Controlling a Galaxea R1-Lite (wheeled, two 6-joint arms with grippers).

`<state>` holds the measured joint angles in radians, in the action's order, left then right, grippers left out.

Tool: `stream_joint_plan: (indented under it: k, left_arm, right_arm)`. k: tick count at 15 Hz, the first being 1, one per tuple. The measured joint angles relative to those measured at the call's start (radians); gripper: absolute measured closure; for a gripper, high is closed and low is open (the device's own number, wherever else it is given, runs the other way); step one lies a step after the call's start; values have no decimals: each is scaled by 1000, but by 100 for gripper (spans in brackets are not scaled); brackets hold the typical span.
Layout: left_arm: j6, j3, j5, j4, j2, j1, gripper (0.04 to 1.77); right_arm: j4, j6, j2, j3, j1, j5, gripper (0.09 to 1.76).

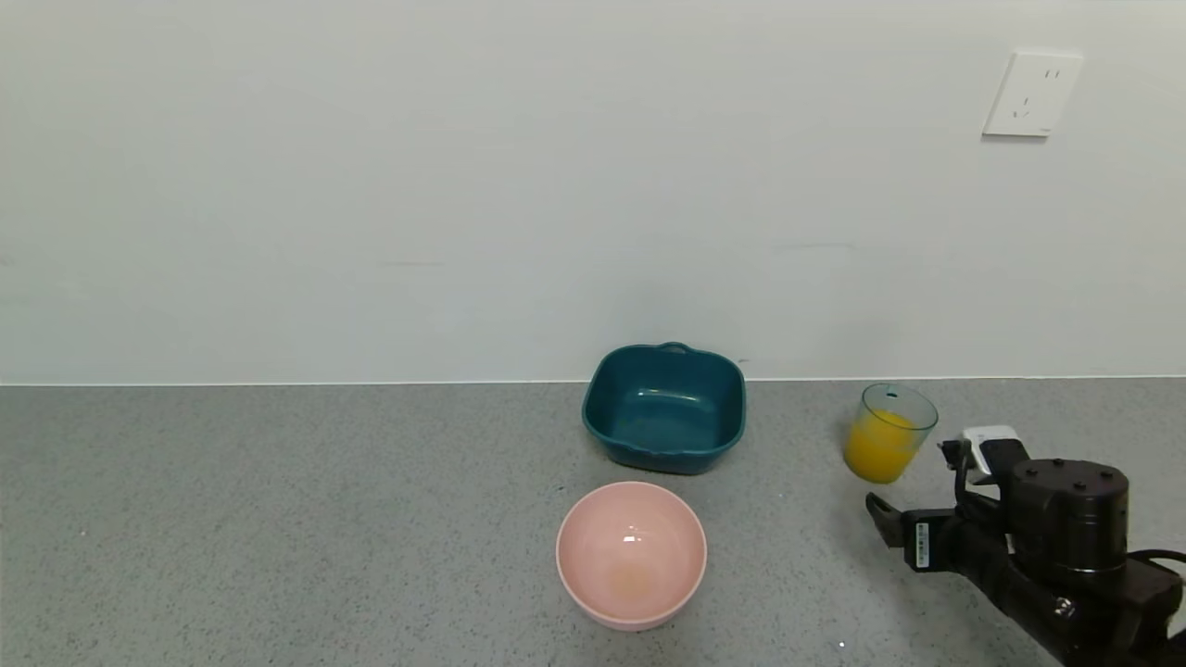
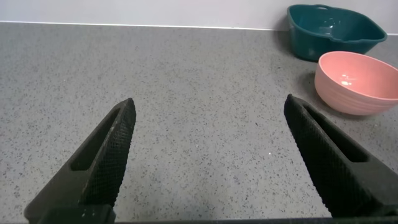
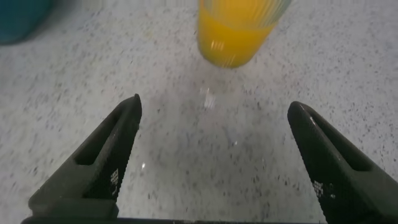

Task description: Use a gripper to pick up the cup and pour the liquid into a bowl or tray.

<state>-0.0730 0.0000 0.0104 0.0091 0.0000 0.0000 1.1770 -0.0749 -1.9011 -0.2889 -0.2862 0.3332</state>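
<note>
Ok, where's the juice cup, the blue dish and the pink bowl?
cup [image 1: 888,446], head view, on its juice-filled side.
teal dish [image 1: 663,454], head view, on its front outer wall.
pink bowl [image 1: 593,528], head view, on its inner left wall.

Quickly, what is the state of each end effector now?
Left end effector: open, empty.
Right end effector: open, empty, cup ahead.
</note>
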Motion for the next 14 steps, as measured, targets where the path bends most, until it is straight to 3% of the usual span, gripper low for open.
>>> stream_joint_plan:
  k: [3,14]
  left_arm:
    - [0,0,0,0,0,0,9]
    - [0,0,0,0,0,0,9]
  right_arm:
    - [119,-1,-104,-14,3,58,14]
    - [336,-1,-343,-159,57,66,14]
